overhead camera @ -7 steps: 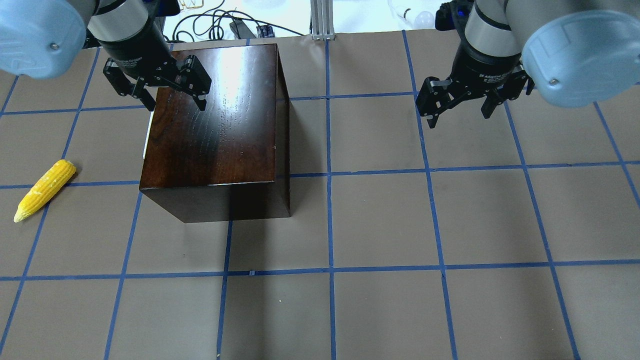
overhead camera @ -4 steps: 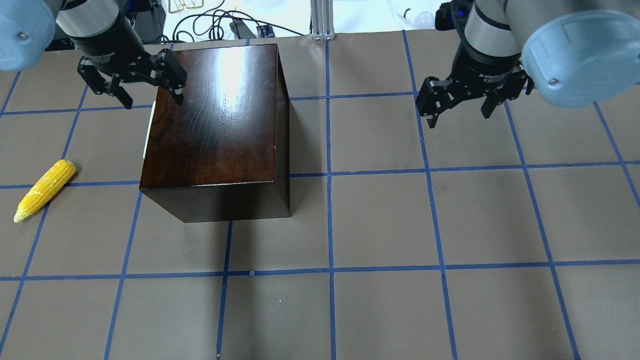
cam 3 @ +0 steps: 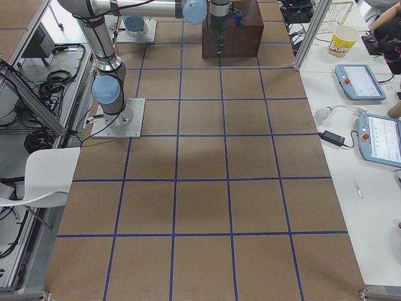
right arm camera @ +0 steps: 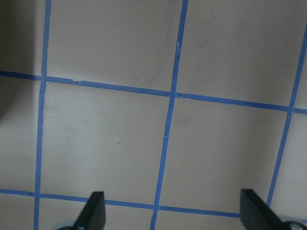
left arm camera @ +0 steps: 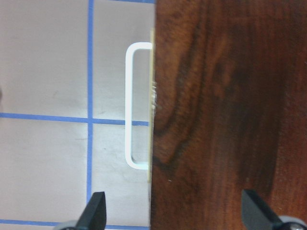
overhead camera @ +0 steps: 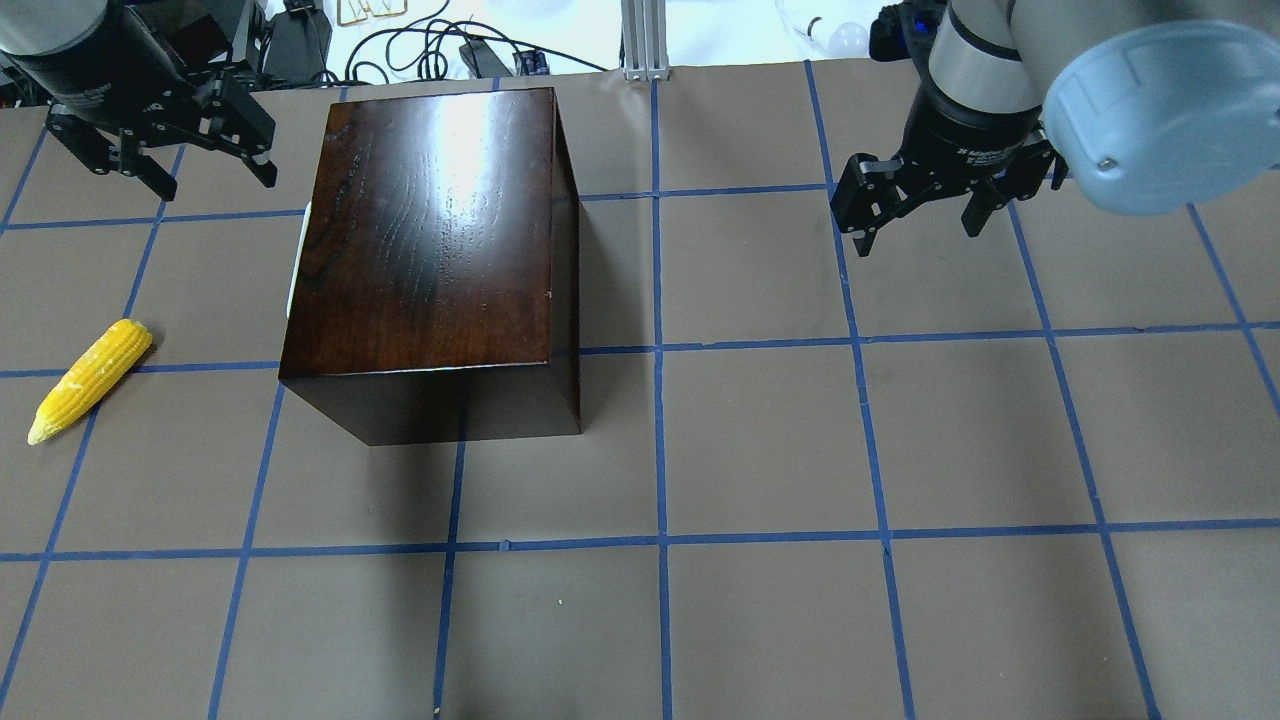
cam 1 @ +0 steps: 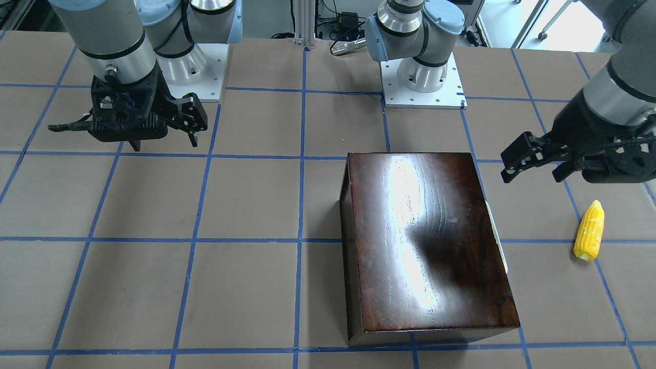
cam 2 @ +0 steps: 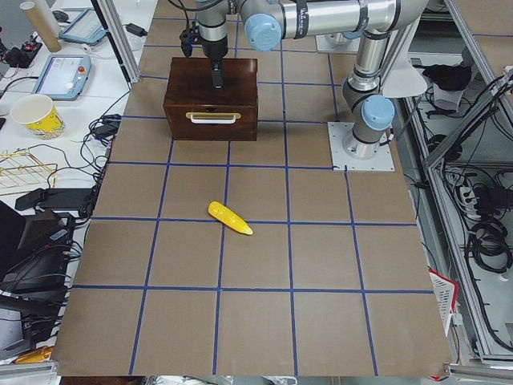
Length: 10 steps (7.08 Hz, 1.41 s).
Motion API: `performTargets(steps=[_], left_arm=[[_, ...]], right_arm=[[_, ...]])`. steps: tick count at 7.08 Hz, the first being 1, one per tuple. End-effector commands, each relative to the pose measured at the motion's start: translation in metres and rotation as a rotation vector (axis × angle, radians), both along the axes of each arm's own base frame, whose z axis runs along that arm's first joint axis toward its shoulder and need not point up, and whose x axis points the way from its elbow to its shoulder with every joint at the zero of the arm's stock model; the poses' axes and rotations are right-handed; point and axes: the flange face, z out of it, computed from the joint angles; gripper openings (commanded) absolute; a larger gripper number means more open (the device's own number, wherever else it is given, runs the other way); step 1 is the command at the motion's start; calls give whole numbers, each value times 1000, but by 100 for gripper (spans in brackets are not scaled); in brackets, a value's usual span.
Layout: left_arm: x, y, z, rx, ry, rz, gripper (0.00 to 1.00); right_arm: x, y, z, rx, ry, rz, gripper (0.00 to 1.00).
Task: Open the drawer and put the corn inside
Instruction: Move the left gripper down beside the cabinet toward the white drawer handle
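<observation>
Drawer (cam 2: 200, 128) shut inside the dark wooden box (overhead camera: 430, 230); its white handle (left arm camera: 128, 105) projects on the robot's left. Corn (overhead camera: 90, 380) lies on the table (overhead camera: 760, 440) on the handle side, well apart from the box. Left gripper (overhead camera: 217, 186), jaws apart and empty, hangs near the box's handle-side corner nearest the robot's bases. Right gripper (overhead camera: 920, 237), jaws apart and empty, hangs well off on the box's other side. Cables (overhead camera: 420, 45) lie past the table's edge.

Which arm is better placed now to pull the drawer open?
Left. The left gripper, jaws open, hangs by the box side bearing the drawer handle; the right gripper hangs beyond the opposite side.
</observation>
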Motion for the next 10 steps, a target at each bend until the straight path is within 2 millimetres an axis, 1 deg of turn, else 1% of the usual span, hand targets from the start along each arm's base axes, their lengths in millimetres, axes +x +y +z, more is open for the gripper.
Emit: performTargets(steps=[1,2,3,4,6,7,8,9,10], left_arm=[[64,-4,-9,-14,6,-104,100],[81,-5,-19,-4,15,-131,100],[91,-9,-34,14,27,-175,100],[92,-16,-47,14,48,-223,100],[112,-27,-79,36,80,-217,100],[120,-30,-90,7,132,-253,100],[126,-31,-102,18,154,-234,100],[126,-34,-111,30,164,-215,100],[119,-37,-113,47,165,-127,100]], right_arm=[[-1,0,0,0,0,-3,100],[0,0,0,0,0,0,100],[-1,0,0,0,0,-3,100],[0,0,0,0,0,2,100],[0,0,0,0,0,0,100],[0,0,0,0,0,0,100],[0,0,0,0,0,0,100],[-1,0,0,0,0,-3,100],[0,0,0,0,0,0,100]])
